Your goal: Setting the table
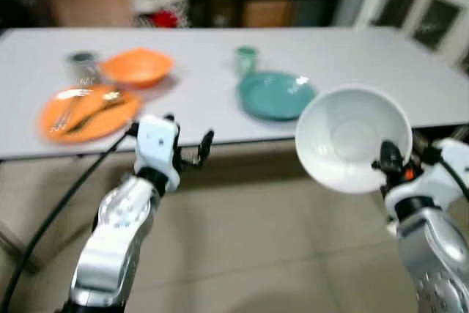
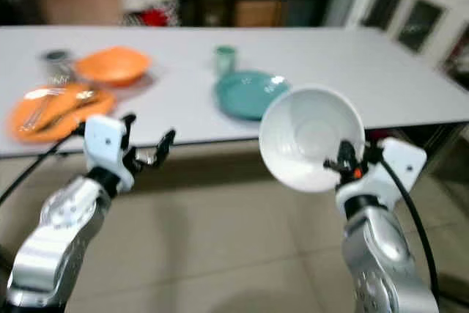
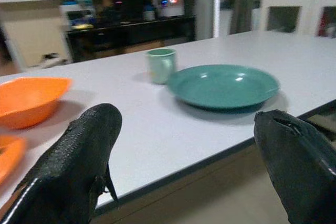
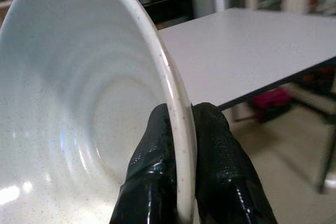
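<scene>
Our right gripper (image 4: 178, 150) pinched the rim of a white speckled ceramic bowl (image 1: 344, 137), tilted, short of the long white table (image 1: 366, 53), presumably for carrying; our left gripper (image 1: 192, 146) hung open, empty.

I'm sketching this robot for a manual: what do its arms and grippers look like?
Both arms are rounded silver shells with black joints. Each ends in a boxy white wrist block carrying a gripper, left gripper and right gripper, with two long black textured fingers. A black cable trails from each wrist, and there is a small orange-red spot by the right gripper.
</scene>
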Tool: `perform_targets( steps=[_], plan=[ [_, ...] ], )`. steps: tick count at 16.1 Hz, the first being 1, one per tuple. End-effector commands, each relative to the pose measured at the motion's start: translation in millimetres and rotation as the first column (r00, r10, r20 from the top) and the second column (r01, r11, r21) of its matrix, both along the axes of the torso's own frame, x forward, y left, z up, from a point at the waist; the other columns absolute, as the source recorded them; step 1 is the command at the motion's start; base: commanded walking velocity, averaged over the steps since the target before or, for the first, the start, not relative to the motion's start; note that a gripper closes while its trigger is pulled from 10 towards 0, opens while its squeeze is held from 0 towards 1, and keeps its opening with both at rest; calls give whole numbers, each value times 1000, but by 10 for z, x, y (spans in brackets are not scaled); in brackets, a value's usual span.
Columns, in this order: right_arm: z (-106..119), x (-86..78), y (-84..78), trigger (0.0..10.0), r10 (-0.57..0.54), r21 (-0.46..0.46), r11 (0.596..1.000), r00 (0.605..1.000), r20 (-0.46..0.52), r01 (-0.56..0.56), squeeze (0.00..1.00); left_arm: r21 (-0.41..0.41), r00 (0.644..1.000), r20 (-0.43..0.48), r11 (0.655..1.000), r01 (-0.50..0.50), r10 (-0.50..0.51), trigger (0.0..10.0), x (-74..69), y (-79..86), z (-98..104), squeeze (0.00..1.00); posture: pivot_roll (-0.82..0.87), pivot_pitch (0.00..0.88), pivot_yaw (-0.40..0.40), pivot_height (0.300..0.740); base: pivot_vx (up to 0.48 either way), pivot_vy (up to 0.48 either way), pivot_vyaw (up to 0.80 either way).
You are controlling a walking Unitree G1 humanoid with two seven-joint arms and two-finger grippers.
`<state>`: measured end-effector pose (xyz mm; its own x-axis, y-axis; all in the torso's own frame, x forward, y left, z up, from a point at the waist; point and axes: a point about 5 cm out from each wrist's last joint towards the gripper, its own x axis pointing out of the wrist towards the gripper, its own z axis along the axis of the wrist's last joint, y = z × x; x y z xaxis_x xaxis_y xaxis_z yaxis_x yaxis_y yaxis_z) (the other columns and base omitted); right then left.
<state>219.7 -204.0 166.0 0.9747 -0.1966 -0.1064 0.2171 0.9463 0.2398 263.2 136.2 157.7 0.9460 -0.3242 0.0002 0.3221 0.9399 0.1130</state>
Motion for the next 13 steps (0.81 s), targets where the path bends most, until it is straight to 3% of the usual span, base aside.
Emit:
perform_targets(
  steps=[1, 7, 13],
  plan=[
    [41, 18, -66, 10000, -19, -15, 1000, 1000, 14, 20, 0, -10, 1000, 6, 1000, 23, -23, 10000, -4, -74, 20, 0, -22, 0, -47, 740, 379, 0, 0],
    [4, 38, 26, 10000, 45, 41, 998, 999, 2, -45, 0, -11, 1000, 4, 1000, 29, -29, 10000, -21, -80, 17, 0, -23, 0, -46, 740, 373, 0, 0],
    [1, 61, 52, 10000, 63, 35, 997, 998, 4, -63, 0, -3, 999, 4, 999, 36, -36, 10000, -34, -61, 25, 0, -10, 0, -48, 740, 372, 0, 0]
  ],
)
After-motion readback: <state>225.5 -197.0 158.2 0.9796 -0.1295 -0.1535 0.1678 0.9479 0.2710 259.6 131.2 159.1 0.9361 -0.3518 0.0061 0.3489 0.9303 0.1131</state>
